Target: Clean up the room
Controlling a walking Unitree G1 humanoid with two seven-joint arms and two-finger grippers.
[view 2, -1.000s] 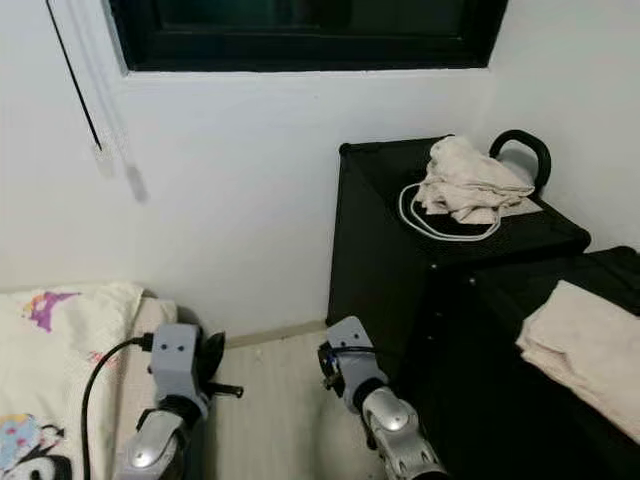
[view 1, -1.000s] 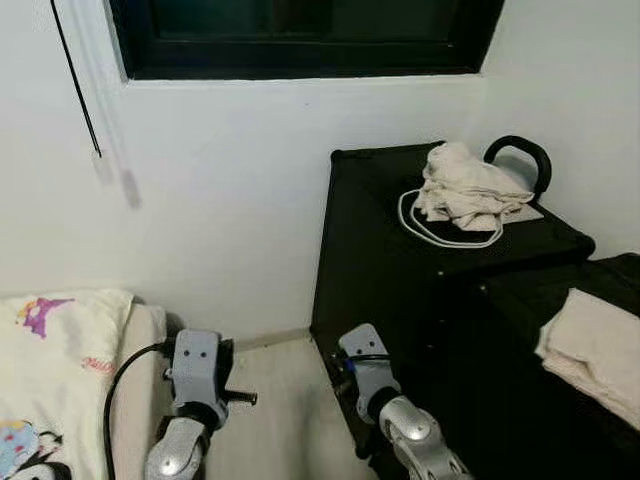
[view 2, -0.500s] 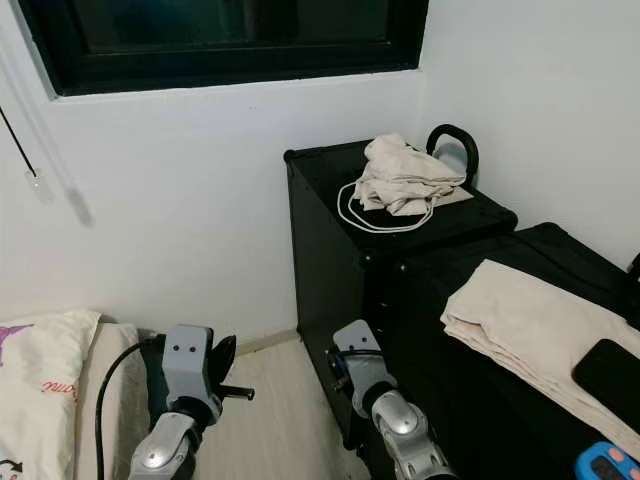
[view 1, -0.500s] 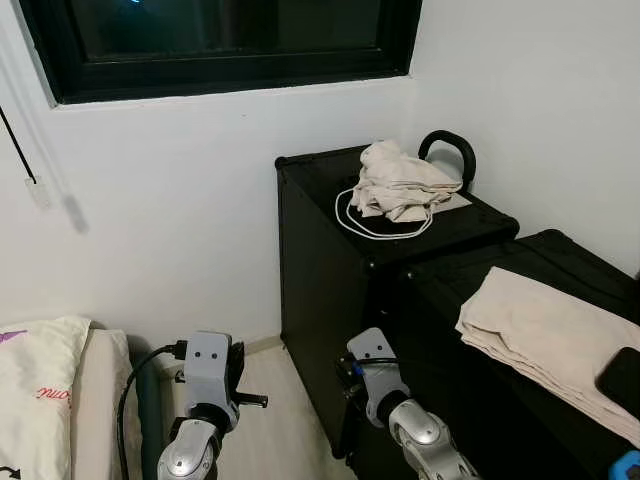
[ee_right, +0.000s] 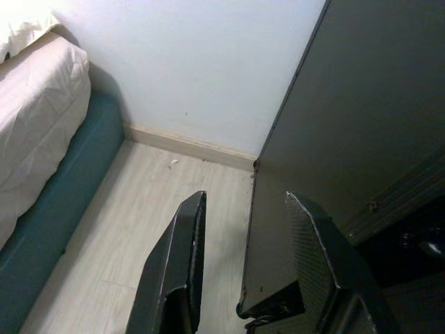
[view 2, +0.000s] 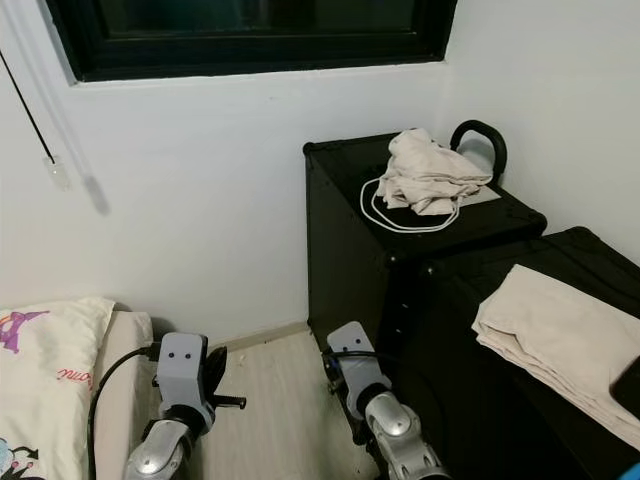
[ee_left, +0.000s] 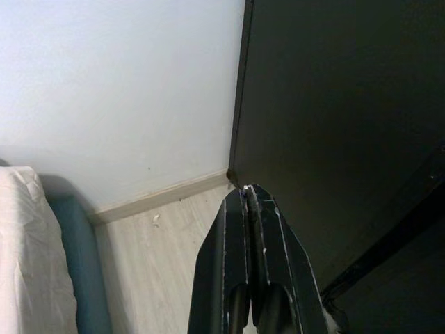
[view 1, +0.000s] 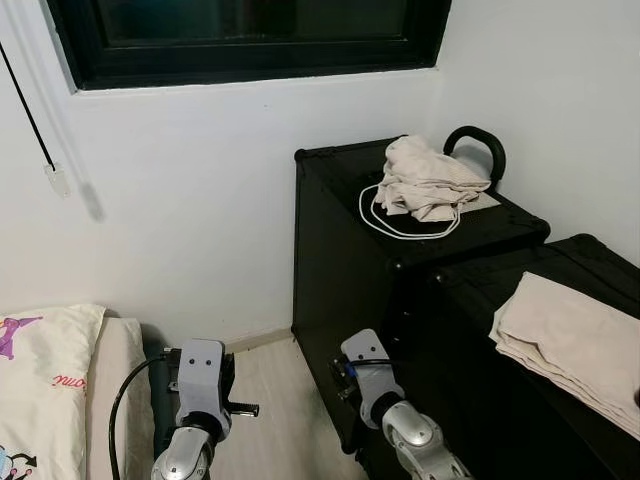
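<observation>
- We're in a small bedroom corner: white wall, dark window (view 1: pixel 250 40) up top, pale wood floor (view 2: pixel 270 400) below, and the tidy-up looks barely begun.
- Nearest, both arms hang low and carry nothing. The left gripper (ee_left: pixel 248 202) has its fingers pressed together, empty; the right gripper (ee_right: pixel 243 209) has its fingers spread apart, also empty.
- To the left, the bed (view 1: pixel 60 370) with a printed cover sits against the wall.
- To the right, a folded beige cloth (view 1: pixel 570 345) lies on the lower black case (view 1: pixel 470 400), not yet put away.
- Farther back, the tall black case (view 1: pixel 340 250) carries a crumpled cloth (view 1: pixel 430 180) over a white cable (view 1: pixel 385 222), beside a black handle (view 1: pixel 480 145).
- No basket or bin in sight; both cases are closed, contents hidden.
</observation>
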